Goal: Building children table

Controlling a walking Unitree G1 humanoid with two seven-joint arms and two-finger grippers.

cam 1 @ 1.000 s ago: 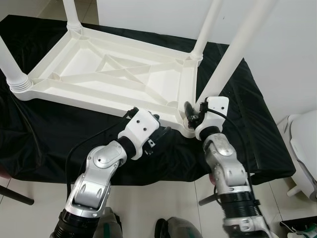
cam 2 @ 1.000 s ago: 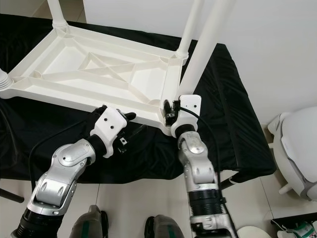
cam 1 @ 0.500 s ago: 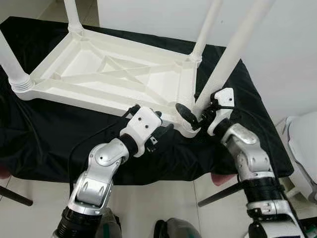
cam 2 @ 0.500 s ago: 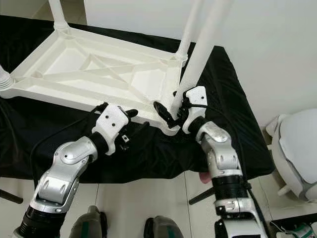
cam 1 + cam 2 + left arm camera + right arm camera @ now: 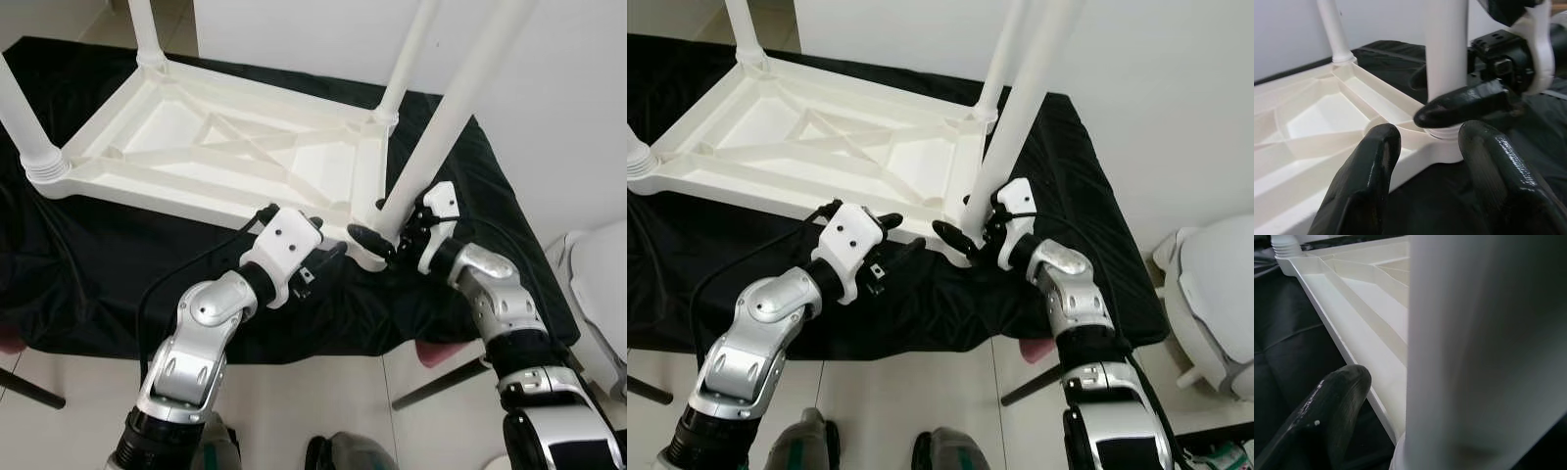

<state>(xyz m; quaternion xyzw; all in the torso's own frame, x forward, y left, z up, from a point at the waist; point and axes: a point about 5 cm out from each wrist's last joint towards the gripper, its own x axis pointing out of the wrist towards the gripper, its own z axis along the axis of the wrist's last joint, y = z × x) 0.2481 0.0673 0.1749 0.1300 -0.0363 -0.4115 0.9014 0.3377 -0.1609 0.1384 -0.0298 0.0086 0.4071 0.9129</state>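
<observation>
A white wall stands behind a worktop (image 5: 88, 294) covered with a black cloth (image 5: 490, 196), and the floor below is of pale tiles. On the cloth lies the white plastic children table (image 5: 225, 147), turned upside down, with its legs pointing up. The near right leg (image 5: 446, 117) rises from the corner socket (image 5: 377, 250) nearest to the robot, and its long axis leans a little up and away to the right.

The right pincer (image 5: 387, 235) is at the foot of this leg, one finger on each side of it, so it seems to hold the leg just above the socket. The left pincer (image 5: 318, 257) is just beside the same corner, on its left, with fingers (image 5: 1366, 186) apart and holding nothing.

The right arm is therefore the nearer one. Probably the leg must be pressed or turned down along its own axis into the socket, while the left pincer could steady the frame.
</observation>
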